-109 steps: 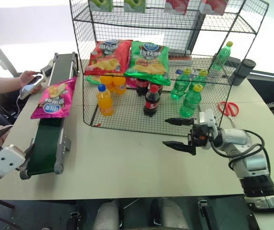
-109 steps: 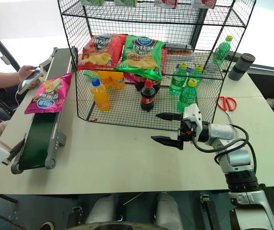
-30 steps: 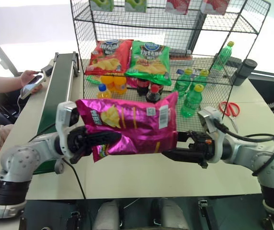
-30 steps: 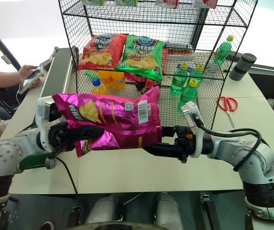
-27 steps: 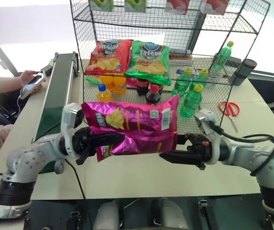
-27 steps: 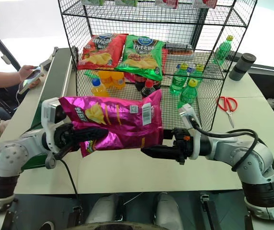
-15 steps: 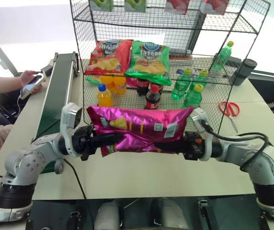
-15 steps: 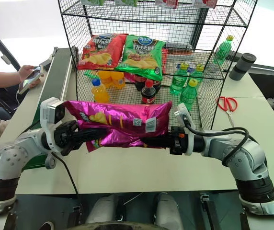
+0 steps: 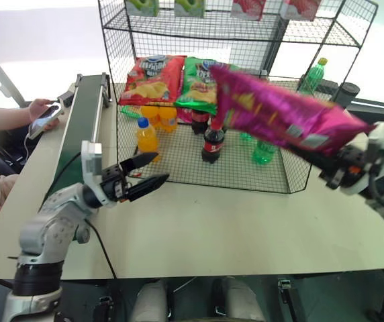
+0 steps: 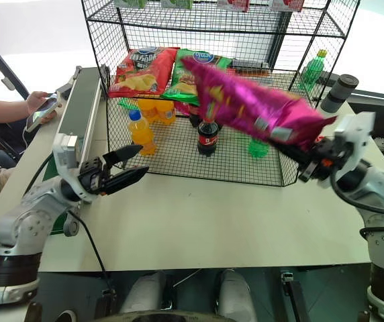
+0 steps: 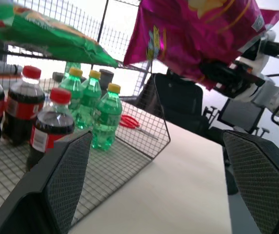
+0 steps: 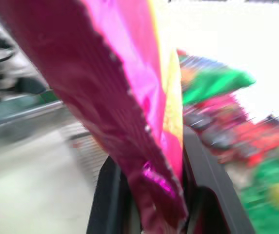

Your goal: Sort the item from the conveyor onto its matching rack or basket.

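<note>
Pink bag [image 12: 144, 112] between right jaws

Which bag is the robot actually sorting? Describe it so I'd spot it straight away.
Find the black wire rack on the table. In front of its right end, the right gripper holds a magenta-pink crisp bag in the air by one end. The red bag and green bag lie on a shelf.

Bright backlight washes out the background, and the moving pink bag [image 9: 279, 114] smears, perhaps from motion blur.
</note>
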